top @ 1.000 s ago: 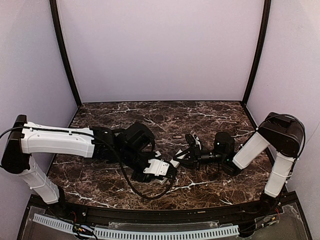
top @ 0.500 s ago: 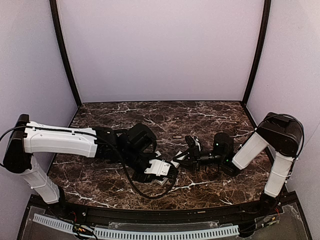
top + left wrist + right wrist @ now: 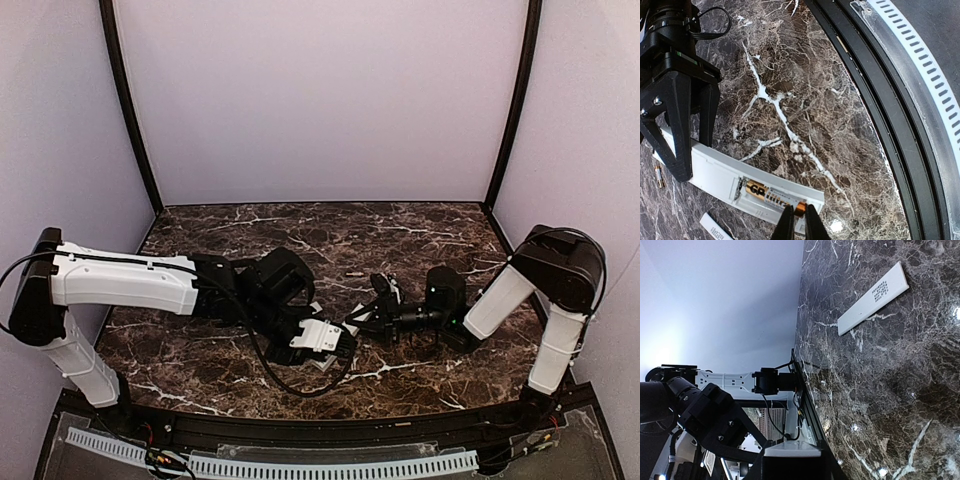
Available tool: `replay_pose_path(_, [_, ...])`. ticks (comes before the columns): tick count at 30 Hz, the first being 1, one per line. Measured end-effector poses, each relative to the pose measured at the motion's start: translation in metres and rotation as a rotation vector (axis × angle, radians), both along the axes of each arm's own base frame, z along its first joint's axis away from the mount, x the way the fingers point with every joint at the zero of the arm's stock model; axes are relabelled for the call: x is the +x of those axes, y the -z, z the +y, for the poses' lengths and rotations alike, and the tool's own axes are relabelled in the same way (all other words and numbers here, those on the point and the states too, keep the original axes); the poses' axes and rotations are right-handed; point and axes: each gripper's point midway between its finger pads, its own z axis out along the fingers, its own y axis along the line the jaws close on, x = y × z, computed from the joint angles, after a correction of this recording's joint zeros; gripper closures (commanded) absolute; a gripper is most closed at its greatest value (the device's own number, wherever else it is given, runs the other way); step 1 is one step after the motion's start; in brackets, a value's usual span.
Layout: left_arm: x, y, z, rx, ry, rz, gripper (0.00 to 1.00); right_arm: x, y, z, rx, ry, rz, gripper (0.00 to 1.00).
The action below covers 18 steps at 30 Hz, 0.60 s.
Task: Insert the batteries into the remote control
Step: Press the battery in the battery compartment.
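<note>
The remote control (image 3: 715, 167) is a white bar lying on the marble with its battery bay open and facing up. A gold and black battery (image 3: 765, 195) lies along that bay. My left gripper (image 3: 800, 220) is shut on the battery's copper end, at the remote's near end. My right gripper (image 3: 692, 157) is shut across the remote's other end, one black finger on each long side. In the right wrist view only the remote's white end (image 3: 790, 449) shows between the jaws. From above, the left gripper (image 3: 340, 350) and right gripper (image 3: 368, 318) meet at the table's middle.
A second small battery (image 3: 659, 176) lies loose on the marble beside the right gripper's finger. A thin flat white strip (image 3: 872, 299) lies on the table apart from the remote, its end also showing as a white strip (image 3: 715, 229). The table's black front rail (image 3: 880, 100) runs close by.
The left wrist has edged slightly to the right and the right gripper has crept a little towards it. Both grips look unchanged.
</note>
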Motion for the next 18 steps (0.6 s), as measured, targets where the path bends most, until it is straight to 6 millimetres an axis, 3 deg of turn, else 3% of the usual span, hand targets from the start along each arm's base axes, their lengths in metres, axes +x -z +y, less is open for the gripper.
replay_pose_path(18, [-0.002, 0.014, 0.001, 0.050, -0.011, 0.044, 0.93, -0.004, 0.014, 0.001, -0.042, 0.001, 0.049, 1.00])
